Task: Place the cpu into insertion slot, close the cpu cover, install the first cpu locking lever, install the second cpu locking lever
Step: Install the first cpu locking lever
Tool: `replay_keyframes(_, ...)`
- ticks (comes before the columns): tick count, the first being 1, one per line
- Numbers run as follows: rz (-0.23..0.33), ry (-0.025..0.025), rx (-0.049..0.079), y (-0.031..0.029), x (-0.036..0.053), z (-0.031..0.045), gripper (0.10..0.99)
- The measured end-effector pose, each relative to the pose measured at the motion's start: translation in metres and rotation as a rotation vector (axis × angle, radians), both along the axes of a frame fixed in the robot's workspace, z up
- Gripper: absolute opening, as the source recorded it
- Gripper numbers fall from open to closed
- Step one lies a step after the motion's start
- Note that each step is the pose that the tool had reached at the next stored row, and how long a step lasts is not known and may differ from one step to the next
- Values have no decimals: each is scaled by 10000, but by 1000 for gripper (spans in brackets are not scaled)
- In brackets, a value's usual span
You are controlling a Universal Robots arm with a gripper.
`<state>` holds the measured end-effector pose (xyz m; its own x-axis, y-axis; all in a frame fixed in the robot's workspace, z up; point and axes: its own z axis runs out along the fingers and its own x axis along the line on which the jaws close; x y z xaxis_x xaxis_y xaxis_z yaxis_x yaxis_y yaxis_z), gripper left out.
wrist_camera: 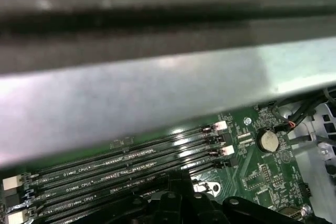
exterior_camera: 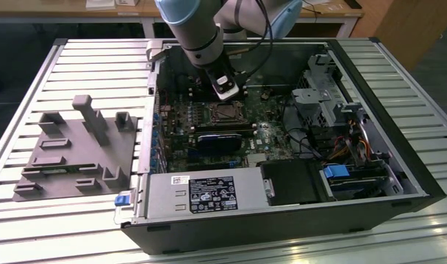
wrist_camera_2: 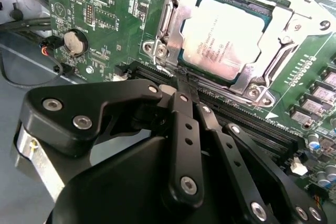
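In the second wrist view the cpu lies flat in the insertion slot, its pale metal top showing through the window of the cpu cover. The cover is down over the chip's edges. My gripper is shut, and its tips meet at the socket's edge beside the memory slots, close to a thin metal lever end. Whether the tips touch the lever I cannot tell. In the exterior view the gripper hangs just behind the insertion slot inside the open computer case.
Long black memory slots run beside the socket, with a coin battery nearby. A grey power-supply box sits at the case's front. A drive cage and cables stand at the exterior view's right, a grey fixture at its left.
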<state>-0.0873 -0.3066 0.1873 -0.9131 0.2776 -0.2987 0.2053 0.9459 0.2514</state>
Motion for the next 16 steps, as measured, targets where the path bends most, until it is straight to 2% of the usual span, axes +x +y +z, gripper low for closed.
replay_keyframes(12, 0, 2, -3, 0, 0, 179, 102)
replay_keyframes(16, 1, 1, -1, 0, 0, 211, 102)
